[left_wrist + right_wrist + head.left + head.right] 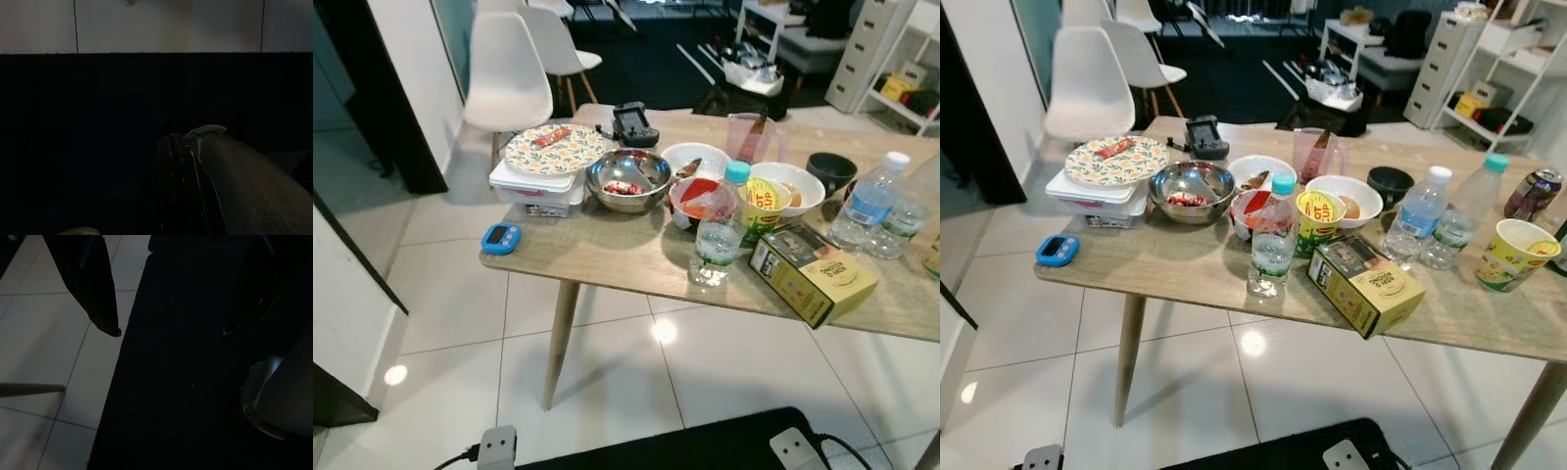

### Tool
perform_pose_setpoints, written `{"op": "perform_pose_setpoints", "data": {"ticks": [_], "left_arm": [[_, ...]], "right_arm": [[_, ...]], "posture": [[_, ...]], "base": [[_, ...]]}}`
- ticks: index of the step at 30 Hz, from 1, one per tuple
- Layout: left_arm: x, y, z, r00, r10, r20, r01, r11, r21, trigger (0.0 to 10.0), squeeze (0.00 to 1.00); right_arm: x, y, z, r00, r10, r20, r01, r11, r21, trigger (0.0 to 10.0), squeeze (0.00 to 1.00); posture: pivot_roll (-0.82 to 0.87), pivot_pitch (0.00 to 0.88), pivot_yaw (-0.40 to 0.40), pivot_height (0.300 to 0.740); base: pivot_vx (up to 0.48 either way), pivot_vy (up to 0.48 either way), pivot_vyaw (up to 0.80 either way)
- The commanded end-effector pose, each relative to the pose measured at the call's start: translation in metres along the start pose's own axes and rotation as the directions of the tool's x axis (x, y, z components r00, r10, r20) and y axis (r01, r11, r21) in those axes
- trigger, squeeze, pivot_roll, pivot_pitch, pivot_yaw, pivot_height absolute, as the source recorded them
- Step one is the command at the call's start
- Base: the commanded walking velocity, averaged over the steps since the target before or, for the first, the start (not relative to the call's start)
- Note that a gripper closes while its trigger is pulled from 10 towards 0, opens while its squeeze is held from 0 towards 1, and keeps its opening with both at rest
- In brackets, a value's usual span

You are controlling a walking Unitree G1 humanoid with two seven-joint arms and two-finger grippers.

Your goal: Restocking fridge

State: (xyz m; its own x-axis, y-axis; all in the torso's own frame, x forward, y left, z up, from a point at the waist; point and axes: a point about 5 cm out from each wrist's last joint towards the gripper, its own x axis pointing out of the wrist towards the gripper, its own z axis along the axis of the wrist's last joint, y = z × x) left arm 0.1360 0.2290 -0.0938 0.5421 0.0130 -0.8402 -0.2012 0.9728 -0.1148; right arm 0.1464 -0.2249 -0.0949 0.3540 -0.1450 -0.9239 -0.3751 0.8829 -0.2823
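A wooden table [607, 250] stands before me with food and drink on it. Near its front edge are a clear water bottle with a teal cap [719, 235] and a yellow carton [811, 271] lying flat. Behind them sit a yellow cup [763, 208], a steel bowl [627, 179] and a red-filled bowl [695, 199]. Two more water bottles [1420, 217] stand toward the right, beside a yellow paper cup [1518, 255] and a can [1533, 194]. My right gripper [170, 332] hangs open over dark floor and white tiles. The left wrist view is very dark.
A floral plate [558, 149] rests on a white container at the table's left end, a blue timer [500, 237] by the corner. White chairs [507, 73] stand behind the table. White tile floor lies in front and to the left; shelving [1498, 59] is far right.
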Motion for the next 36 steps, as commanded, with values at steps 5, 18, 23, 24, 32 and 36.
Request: {"op": "perform_pose_setpoints", "data": {"ticks": [5, 18, 23, 24, 32, 36], "left_arm": [[0.000, -0.001, -0.005, 1.000, -0.014, -0.025, 0.014, 1.000, 0.014, 10.0, 0.00], [-0.001, 0.000, -0.004, 1.000, 0.012, -0.012, -0.012, 1.000, -0.014, 10.0, 0.00], [-0.001, 0.000, -0.004, 1.000, 0.006, -0.010, -0.006, 1.000, -0.013, 10.0, 0.00], [-0.001, 0.000, -0.004, 1.000, 0.007, -0.011, -0.007, 1.000, -0.006, 10.0, 0.00], [0.000, -0.001, -0.004, 1.000, -0.008, -0.023, 0.009, 1.000, 0.015, 10.0, 0.00], [0.000, -0.001, -0.005, 1.000, -0.001, -0.019, 0.000, 1.000, -0.010, 10.0, 0.00]], "right_arm": [[-0.001, -0.006, -0.006, 1.000, -0.020, -0.012, 0.020, 1.000, 0.007, 10.0, 0.00], [-0.002, -0.024, -0.009, 0.997, -0.077, -0.013, 0.078, 0.994, 0.072, 10.0, 0.00], [-0.004, -0.039, -0.004, 0.990, -0.140, 0.001, 0.139, 0.984, 0.110, 10.0, 0.00], [-0.004, -0.044, -0.002, 0.987, -0.159, 0.008, 0.157, 0.979, 0.130, 10.0, 0.00], [-0.006, -0.055, 0.001, 0.982, -0.188, 0.011, 0.184, 0.973, 0.139, 10.0, 0.00], [-0.005, -0.050, -0.002, 0.985, -0.175, 0.003, 0.173, 0.976, 0.132, 10.0, 0.00]], "posture": [[-0.01, 0.000, -0.028, 0.740], [-0.01, 0.000, -0.026, 0.740], [-0.01, 0.000, -0.023, 0.740], [-0.01, 0.000, -0.023, 0.740], [-0.01, 0.000, -0.025, 0.740], [-0.01, 0.000, -0.025, 0.740]], "base": [[0.000, -0.251, 0.00], [0.000, -0.124, 0.00], [0.000, 0.000, 0.00], [0.000, 0.000, 0.00], [0.000, -0.354, 0.00], [0.000, -0.117, 0.00]]}}
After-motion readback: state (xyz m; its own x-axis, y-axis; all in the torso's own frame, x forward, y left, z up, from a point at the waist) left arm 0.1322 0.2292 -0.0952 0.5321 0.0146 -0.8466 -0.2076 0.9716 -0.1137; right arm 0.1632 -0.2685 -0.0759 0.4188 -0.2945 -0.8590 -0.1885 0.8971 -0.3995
